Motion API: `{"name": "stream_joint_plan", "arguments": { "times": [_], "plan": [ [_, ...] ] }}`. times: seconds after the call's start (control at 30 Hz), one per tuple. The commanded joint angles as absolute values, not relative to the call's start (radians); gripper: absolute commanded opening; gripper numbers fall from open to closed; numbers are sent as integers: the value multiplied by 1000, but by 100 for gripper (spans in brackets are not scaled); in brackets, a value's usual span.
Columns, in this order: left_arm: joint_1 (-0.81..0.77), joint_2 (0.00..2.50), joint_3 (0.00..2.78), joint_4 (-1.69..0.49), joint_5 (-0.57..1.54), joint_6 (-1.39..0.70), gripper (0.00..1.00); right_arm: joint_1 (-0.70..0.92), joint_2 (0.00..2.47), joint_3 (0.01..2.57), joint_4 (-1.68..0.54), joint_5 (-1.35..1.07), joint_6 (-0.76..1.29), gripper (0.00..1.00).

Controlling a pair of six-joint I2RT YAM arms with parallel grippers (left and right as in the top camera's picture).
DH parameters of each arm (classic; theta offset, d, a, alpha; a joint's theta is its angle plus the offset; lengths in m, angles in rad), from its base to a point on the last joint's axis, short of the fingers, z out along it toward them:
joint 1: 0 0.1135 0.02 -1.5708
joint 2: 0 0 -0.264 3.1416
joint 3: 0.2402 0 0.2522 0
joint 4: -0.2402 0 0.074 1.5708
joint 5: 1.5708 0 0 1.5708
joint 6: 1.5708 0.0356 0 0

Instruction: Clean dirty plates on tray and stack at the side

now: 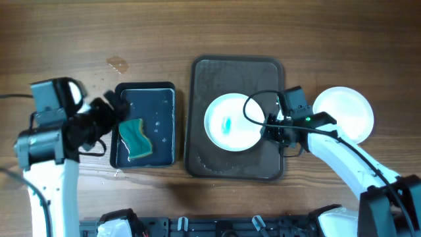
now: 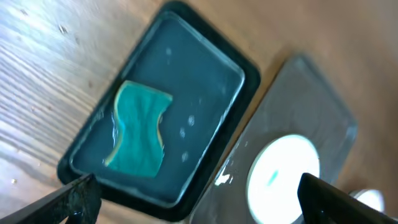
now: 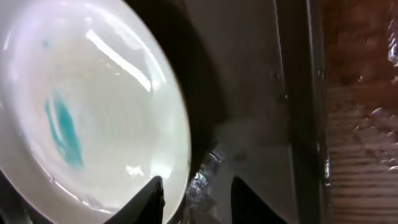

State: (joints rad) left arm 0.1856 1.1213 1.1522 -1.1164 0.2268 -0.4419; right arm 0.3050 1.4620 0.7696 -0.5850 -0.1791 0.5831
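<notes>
Plate point(image 1: 230, 123) is lying on the tray point(image 1: 204, 85), rim between right end effector's point(image 3: 198, 198) parted fingers; left end effector point(image 2: 205, 204) is hanging wide open.

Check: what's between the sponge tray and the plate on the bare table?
Overhead view: the brown tray holding a blue-smeared plate, with the right tool at that plate's edge.

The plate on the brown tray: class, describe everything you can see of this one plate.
The plate is round, white and glossy, ceramic by its look, with a shallow well and a raised rim. A blue-green smear marks its middle. It lies flat, face up, near the middle of the dark brown tray. The right gripper straddles its rim with jaws parted; whether they touch it cannot be told.
</notes>
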Motion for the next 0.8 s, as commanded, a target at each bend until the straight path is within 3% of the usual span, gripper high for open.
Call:
{"name": "stream_joint_plan", "arguments": {
  "times": [0.0,0.13,0.2,0.3,0.33,0.37,0.47,0.5,0.53,0.7,0.73,0.77],
  "plan": [
    [97,1220,1162,-1148,186,-377,86,300,1390,905,-698,-149,373,36],
    [17,1369,1111,-1148,88,-443,76,300,1339,959,-766,-149,341,36],
    [-7,1479,1061,-1114,76,-479,66,300,1324,959,-780,-149,342,36],
    [-9,1612,1032,-1085,76,-502,20,300,1325,958,-791,-149,341,36],
    [-8,1652,1032,-1084,76,-507,12,300,1325,958,-794,-149,341,36],
    [-9,1694,1032,-1078,75,-506,9,300,1325,958,-796,-149,341,36],
    [-9,1799,1032,-1001,47,-506,14,300,1325,958,-798,-149,342,36],
    [-9,1813,1032,-979,47,-505,8,300,1325,958,-798,-149,343,36],
    [-9,1819,1032,-963,47,-505,4,300,1325,958,-798,-149,343,36],
    [-9,1729,1097,-1033,52,-501,4,300,1325,958,-803,-149,343,36],
    [-9,1703,1108,-1051,51,-496,7,300,1325,958,-803,-149,343,36],
    [-9,1671,1115,-1065,53,-479,17,300,1325,958,-804,-149,343,36]
  ]
}}
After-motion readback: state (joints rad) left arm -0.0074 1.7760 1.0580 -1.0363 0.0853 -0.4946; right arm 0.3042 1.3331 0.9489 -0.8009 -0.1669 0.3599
